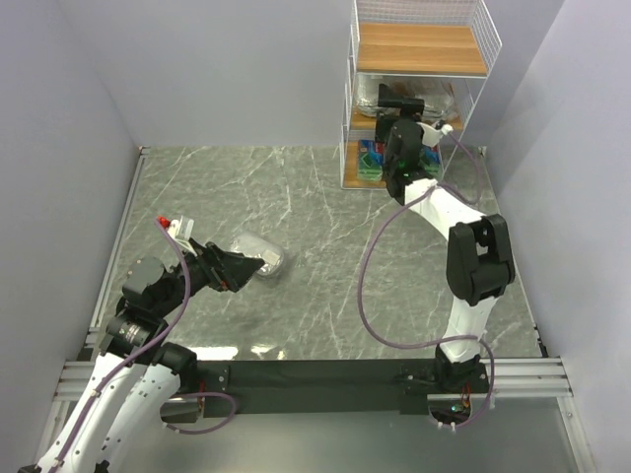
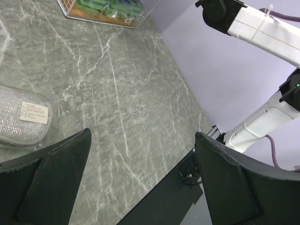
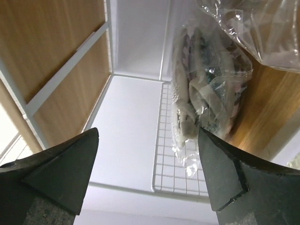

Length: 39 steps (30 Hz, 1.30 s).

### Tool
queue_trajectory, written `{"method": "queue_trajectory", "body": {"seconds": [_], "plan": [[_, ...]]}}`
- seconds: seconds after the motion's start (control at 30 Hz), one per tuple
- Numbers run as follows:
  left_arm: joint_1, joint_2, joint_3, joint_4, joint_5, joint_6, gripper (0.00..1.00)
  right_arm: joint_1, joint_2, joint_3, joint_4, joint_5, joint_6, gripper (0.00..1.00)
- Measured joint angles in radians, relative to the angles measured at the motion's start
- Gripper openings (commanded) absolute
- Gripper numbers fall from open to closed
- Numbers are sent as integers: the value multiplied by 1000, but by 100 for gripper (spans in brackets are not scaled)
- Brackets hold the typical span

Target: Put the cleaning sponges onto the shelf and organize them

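The right claw stands wide and holds nothing, inside the middle tier of the shelf. Just ahead of it, near one finger, a silver pack in clear wrap rests on the wood close to the mesh side. It seems free of both fingers, but I cannot tell whether the wrap brushes the nearer one. A second pack in wrap lies beside it on the same tier. So I judge that the placing of this silver pack is at its end. The right arm needs only to draw straight back out of the tier, slowly, so that no finger catches the loose wrap and pulls the pack along. The left claw is also wide and empty, high over the worktop. A third pack, silver too, lies flat there below the claw, not between its fingers. The green packs sit on the bottom tier of the shelf. The third pack looks like the only one not yet on the shelf, so the following step is probably for the left claw. It should turn toward the pack, put its fingers on both sides of the oval and close gently, because the wrap may be slippery.
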Motion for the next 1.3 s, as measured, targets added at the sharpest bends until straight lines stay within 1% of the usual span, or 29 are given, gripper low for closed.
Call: {"method": "queue_trajectory", "body": {"seconds": [0.1, 0.2, 0.33, 0.47, 0.63, 0.77, 0.9, 1.0, 1.13, 1.3], "plan": [[0, 0, 0, 0, 0, 0, 99, -3, -50, -51, -3, -8, 0, 95], [0, 0, 0, 0, 0, 0, 99, -5, -134, -136, -7, -18, 3, 96], [0, 0, 0, 1, 0, 0, 99, -9, -285, -307, 12, -41, 7, 96], [0, 0, 0, 2, -1, 0, 99, -19, -470, -510, 16, -92, 2, 98], [0, 5, 0, 16, -1, -3, 99, -29, -720, -694, -74, -214, -100, 100], [0, 8, -2, 39, -1, -5, 99, -29, -834, -764, -154, -344, -219, 100], [0, 31, -3, 68, 0, -8, 99, -27, -845, -853, -198, -496, -305, 100], [0, 54, -4, 92, 0, -13, 98, -2, -787, -888, -266, -589, -359, 100], [0, 77, -6, 120, 0, -31, 98, 125, -678, -853, -348, -629, -425, 100], [0, 73, -9, 124, 0, -39, 98, 283, -522, -774, -339, -657, -438, 100]]}}
